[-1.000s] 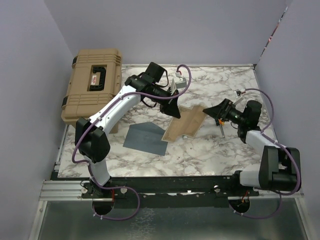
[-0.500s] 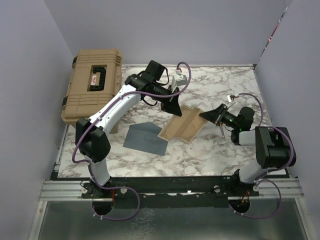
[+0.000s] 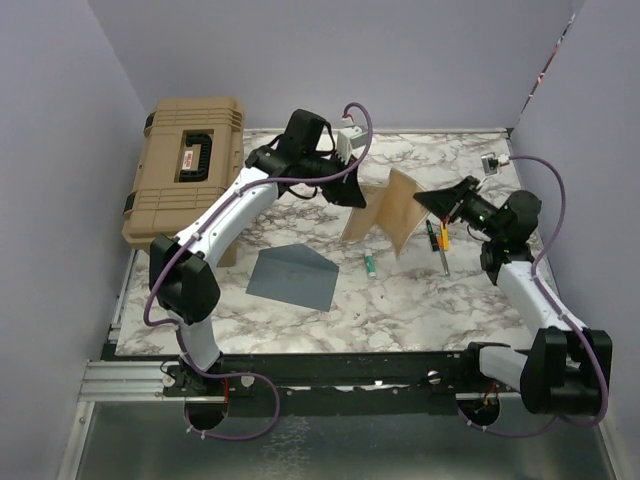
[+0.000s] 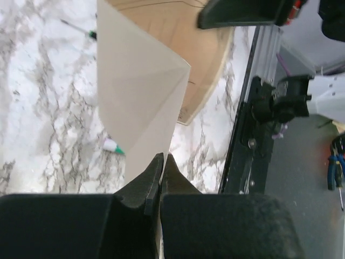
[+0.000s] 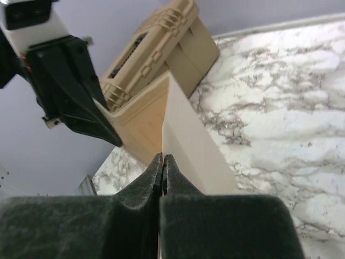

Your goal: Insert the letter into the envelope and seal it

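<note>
While the left gripper (image 3: 357,199) and right gripper (image 3: 421,198) each sat pinched shut on opposite edges of the letter (image 3: 398,212), I judged it light, thin and crease-prone; edge holds suited it.

Your right end effector (image 5: 162,159) is pinched tight on the edge of the letter (image 5: 186,135). The tan sheet stands up just past its tips, bent into a ridge. Up and left of it, the left end effector (image 5: 110,137) grips the far edge. Farther ahead sits a tan case (image 5: 161,38). The marble bench (image 5: 280,97) spreads to its right.
</note>
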`<state>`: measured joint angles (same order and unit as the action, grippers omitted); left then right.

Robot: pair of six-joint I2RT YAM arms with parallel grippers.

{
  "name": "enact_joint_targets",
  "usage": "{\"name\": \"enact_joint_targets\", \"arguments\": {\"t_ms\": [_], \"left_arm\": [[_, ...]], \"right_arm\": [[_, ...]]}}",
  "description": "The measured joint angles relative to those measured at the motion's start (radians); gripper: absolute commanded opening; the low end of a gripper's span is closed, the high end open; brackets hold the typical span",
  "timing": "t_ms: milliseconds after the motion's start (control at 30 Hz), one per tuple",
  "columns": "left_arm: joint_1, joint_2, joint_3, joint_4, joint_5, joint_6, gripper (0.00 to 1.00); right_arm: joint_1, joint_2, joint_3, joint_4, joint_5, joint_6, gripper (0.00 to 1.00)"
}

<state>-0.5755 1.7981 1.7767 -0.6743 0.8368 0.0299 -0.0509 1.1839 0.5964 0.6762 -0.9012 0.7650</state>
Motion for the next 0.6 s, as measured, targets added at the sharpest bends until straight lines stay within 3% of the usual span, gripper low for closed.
{"name": "enact_joint_targets", "arguments": {"t_ms": [333, 400, 600], "left_arm": [[0.005, -0.047, -0.046, 0.304, -0.06, -0.255, 0.0], [0.005, -0.047, -0.056, 0.357, -0.043, -0.29, 0.07], [0.002, -0.047, -0.081, 0.423, 0.011, -0.346, 0.42]], "right_arm": [[0.027, -0.075, 0.156, -0.291, 0.052, -0.033, 0.01], [0.035, -0.079, 0.169, -0.314, 0.065, -0.027, 0.01], [0.061, -0.078, 0.219, -0.32, 0.103, 0.019, 0.01]]}}
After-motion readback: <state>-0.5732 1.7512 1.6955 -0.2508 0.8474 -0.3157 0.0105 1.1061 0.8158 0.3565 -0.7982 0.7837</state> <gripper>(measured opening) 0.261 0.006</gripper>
